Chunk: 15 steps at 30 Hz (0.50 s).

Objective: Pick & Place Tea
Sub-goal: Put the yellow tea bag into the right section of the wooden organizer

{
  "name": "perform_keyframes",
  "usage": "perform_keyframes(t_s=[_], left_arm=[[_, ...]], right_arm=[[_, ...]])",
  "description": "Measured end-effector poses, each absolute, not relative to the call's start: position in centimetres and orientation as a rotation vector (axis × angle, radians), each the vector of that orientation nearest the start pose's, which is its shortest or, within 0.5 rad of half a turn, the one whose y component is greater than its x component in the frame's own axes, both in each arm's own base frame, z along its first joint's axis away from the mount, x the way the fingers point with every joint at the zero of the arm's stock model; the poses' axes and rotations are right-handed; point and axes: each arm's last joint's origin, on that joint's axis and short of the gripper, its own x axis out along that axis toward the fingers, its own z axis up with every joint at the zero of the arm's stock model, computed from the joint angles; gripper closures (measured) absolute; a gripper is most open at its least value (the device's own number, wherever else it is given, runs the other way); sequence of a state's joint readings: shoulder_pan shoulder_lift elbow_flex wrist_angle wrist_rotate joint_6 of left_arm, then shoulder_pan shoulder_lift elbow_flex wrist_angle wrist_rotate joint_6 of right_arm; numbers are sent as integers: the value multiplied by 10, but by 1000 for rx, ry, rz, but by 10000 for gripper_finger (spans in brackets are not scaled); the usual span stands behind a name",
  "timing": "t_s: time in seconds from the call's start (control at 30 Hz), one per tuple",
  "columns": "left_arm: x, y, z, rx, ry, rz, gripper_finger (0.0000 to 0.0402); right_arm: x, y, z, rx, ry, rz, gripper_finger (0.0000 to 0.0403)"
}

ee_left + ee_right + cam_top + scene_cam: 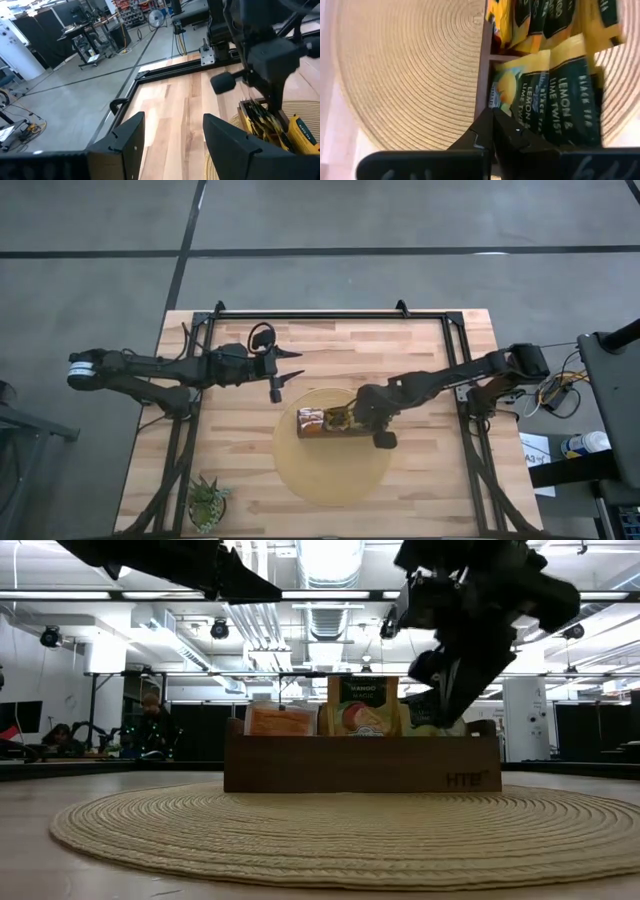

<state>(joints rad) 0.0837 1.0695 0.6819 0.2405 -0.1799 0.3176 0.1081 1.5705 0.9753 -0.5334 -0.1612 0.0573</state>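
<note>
Looking down, you see the wooden table (400, 350) carrying a round woven mat (330, 480), on which the long brown box (360, 764) holds the tea sachets (362, 706) standing upright in its compartments. Your right gripper (492, 131) hangs over the box's right end with its fingers pressed fully together, gripping nothing, its tip just beside the green-and-yellow lemon and lime sachets (560, 95). Your left gripper (172, 135) waits over bare table beyond the mat, well apart from the tea, fingers spread and empty.
</note>
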Motion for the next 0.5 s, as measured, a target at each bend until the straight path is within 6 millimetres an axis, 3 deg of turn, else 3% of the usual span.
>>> perform_keyframes(t_s=[0.17,0.37,0.5], left_arm=[[236,25,283,320,192,237,207],[236,25,283,320,195,237,207],[236,25,283,319,197,236,207]], right_arm=[[293,35,207,55,1070,167,394],[289,24,225,8,977,-40,394],[289,19,226,26,967,-72,394]])
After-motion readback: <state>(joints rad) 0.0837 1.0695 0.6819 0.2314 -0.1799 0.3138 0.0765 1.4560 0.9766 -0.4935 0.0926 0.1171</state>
